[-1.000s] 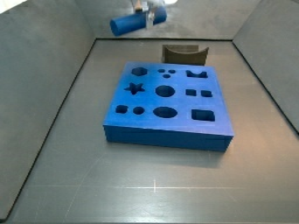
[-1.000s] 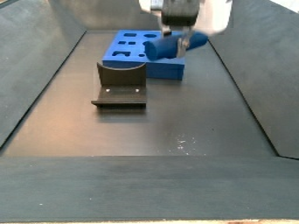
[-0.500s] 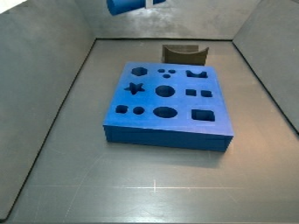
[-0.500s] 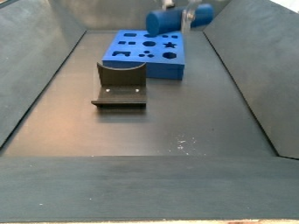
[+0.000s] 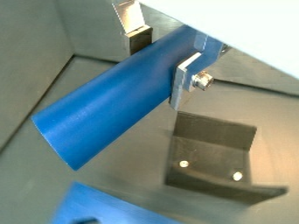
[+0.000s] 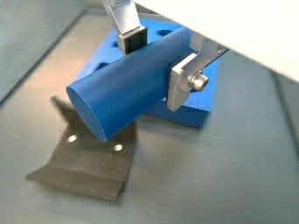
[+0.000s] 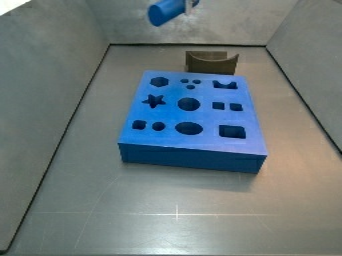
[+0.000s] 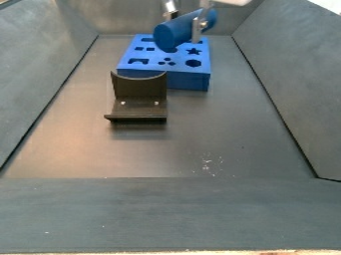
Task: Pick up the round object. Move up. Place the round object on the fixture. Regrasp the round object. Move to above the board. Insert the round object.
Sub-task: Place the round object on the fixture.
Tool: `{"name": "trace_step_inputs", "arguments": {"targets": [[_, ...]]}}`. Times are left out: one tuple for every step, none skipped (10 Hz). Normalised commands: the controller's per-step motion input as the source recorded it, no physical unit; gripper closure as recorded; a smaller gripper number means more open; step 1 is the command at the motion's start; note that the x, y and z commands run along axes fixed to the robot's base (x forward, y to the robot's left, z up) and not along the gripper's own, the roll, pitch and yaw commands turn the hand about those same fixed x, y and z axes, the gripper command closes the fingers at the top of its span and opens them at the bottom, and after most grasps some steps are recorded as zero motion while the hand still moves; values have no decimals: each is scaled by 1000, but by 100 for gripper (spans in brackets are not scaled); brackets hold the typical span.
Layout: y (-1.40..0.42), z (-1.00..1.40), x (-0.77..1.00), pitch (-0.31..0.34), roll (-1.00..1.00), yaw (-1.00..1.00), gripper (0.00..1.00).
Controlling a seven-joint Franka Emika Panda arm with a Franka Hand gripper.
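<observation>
My gripper (image 5: 162, 54) is shut on the round object, a smooth blue cylinder peg (image 5: 107, 109), and holds it across its far end. It also shows in a wrist view (image 6: 126, 87). The silver fingers (image 6: 183, 83) press on opposite sides of the peg. In both side views the peg (image 7: 167, 11) (image 8: 180, 32) hangs high in the air, tilted, near the far end of the blue board (image 7: 190, 115) (image 8: 150, 60). The dark fixture (image 7: 207, 62) (image 8: 138, 95) stands on the floor beside the board, below the peg in both wrist views (image 5: 216, 162) (image 6: 87, 162).
Sloping grey walls (image 7: 54, 110) (image 8: 40, 90) close in the floor on both sides. A back wall (image 7: 241, 20) rises behind the fixture. The board's holes (image 7: 190, 103) are round, star, hexagon and square shaped.
The gripper has risen with the peg and swung it round; the peg's free end now points a different way, and it sits nearer the board's far end.
</observation>
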Motion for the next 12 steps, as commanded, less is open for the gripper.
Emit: {"name": "trace_step_inputs", "arguments": {"targets": [[46, -110, 1000, 42, -78, 1000, 100], [43, -103, 1000, 50, -82, 1000, 100], [37, -90, 1000, 75, -95, 1000, 100], [33, -82, 1000, 103, -109, 1000, 100], [27, -68, 1000, 132, -113, 792, 100], [23, -59, 1000, 139, -108, 635, 100], [18, -41, 1000, 153, -99, 369, 100], [14, -31, 1000, 161, -92, 235, 100], [9, -20, 985, 159, -82, 120, 100], [-140, 464, 337, 0, -1000, 87, 100], [-100, 421, 204, 10, -1000, 63, 100], [-43, 309, 116, 21, -1000, 53, 100]]}}
